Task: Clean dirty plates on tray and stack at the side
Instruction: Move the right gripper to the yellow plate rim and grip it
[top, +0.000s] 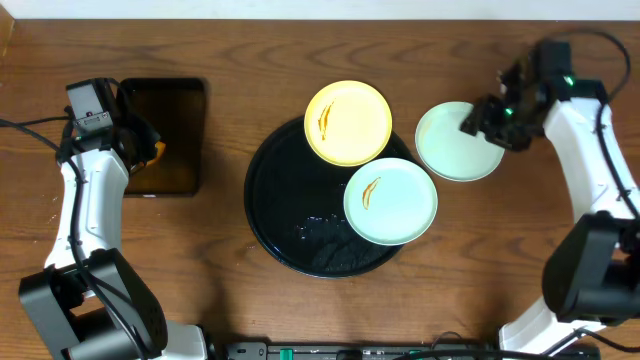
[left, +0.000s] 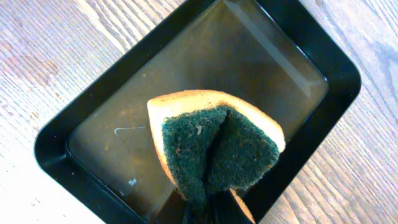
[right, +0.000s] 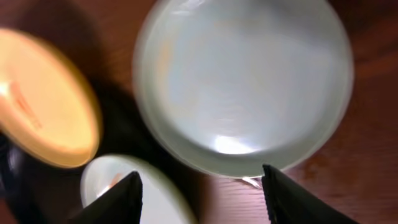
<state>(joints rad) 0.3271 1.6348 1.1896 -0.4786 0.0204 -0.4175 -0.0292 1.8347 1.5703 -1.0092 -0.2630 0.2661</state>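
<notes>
The round black tray (top: 285, 210) lies mid-table. A pale yellow plate (top: 348, 122) with an orange smear overlaps its far rim, and a mint plate (top: 390, 200) with a smear sits on its right side. A third mint plate (top: 458, 142) rests on the wood to the right of the tray; no smear shows on it (right: 242, 81). My right gripper (top: 480, 122) hovers over that plate's far edge, open (right: 202, 196), with nothing between its fingers. My left gripper (top: 150, 152) is shut (left: 208, 208) on a folded yellow sponge (left: 214, 146) with a green scouring face.
A rectangular black tray (top: 165, 135) with brownish liquid (left: 186, 68) lies at the far left, directly under the sponge. Bare wood table (top: 230, 290) surrounds both trays. The yellow plate (right: 43, 99) and the smeared mint plate (right: 124, 186) appear blurred at the left of the right wrist view.
</notes>
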